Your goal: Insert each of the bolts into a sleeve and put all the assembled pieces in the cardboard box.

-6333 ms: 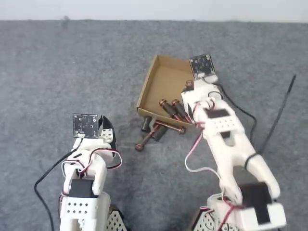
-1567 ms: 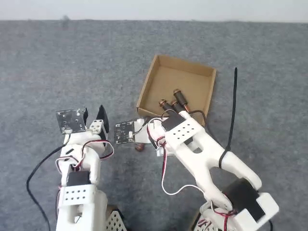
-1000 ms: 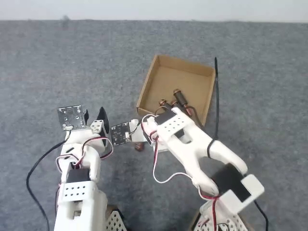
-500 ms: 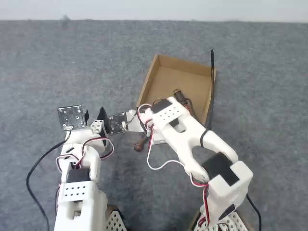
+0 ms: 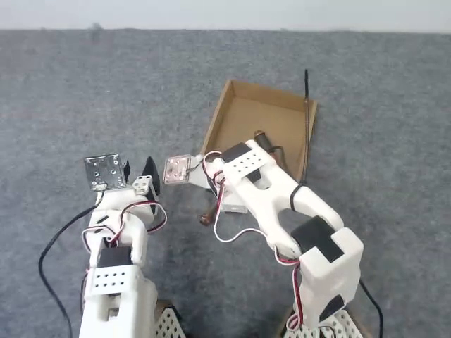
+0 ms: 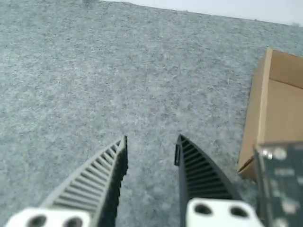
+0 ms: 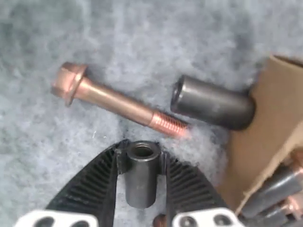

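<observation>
beside cardboard box (image 5: 214,131) | right wrist view: right gripper (image 7: 141,149) clamps sleeve (image 7: 140,176), bolt (image 7: 113,100) near | left gripper (image 6: 152,140) agape

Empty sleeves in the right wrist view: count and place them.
2. One sleeve sits in the right claw; the other sleeve lies on the carpet beside the cardboard box. More may be hidden.

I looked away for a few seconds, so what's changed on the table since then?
The right gripper swung from over the cardboard box down beside its near-left corner and took hold of a sleeve. The cardboard box stayed put; the left gripper hardly moved.
</observation>
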You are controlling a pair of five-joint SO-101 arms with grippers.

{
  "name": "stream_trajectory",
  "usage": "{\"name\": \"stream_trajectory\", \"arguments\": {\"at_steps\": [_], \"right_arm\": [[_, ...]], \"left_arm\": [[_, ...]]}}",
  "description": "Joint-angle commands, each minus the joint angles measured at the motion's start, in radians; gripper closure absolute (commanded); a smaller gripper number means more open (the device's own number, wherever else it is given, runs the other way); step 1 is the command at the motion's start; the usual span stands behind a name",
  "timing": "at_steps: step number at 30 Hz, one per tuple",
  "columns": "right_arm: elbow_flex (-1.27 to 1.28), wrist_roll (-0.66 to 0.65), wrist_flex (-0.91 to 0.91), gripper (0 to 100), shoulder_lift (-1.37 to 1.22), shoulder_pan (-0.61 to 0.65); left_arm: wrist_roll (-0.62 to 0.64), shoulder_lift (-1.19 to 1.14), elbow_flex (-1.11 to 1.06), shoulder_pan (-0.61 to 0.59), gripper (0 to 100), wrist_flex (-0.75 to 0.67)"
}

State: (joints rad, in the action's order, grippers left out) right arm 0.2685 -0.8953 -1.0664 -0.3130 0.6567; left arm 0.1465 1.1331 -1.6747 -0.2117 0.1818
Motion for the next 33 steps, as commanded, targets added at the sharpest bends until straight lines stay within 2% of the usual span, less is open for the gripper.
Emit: {"name": "stream_trajectory", "arguments": {"at_steps": [1, 6, 10, 12, 17, 24, 33], "right_arm": [[-0.017, 0.106, -0.024, 99.2, 0.021, -0.025], [-0.015, 0.259, -0.03, 97.6, 0.081, -0.038], [-0.014, 0.272, -0.067, 83.9, 0.087, -0.047], [0.003, 0.27, -0.062, 80.7, 0.094, -0.047], [0.017, 0.252, -0.07, 84.1, 0.097, -0.042], [0.054, 0.25, -0.09, 83.9, 0.168, -0.045], [0.241, 0.209, 0.143, 84.3, 0.199, -0.048]], "left_arm": [[0.009, -0.003, 0.054, -0.003, 84, -0.026], [0.009, -0.003, 0.054, -0.003, 84, -0.026], [0.008, -0.003, 0.053, -0.003, 84, -0.026], [0.008, -0.003, 0.053, -0.003, 84, -0.026], [0.008, -0.003, 0.053, -0.003, 84, -0.026], [0.008, -0.003, 0.053, -0.003, 84, -0.026], [0.008, -0.003, 0.053, -0.003, 84, -0.026]]}}
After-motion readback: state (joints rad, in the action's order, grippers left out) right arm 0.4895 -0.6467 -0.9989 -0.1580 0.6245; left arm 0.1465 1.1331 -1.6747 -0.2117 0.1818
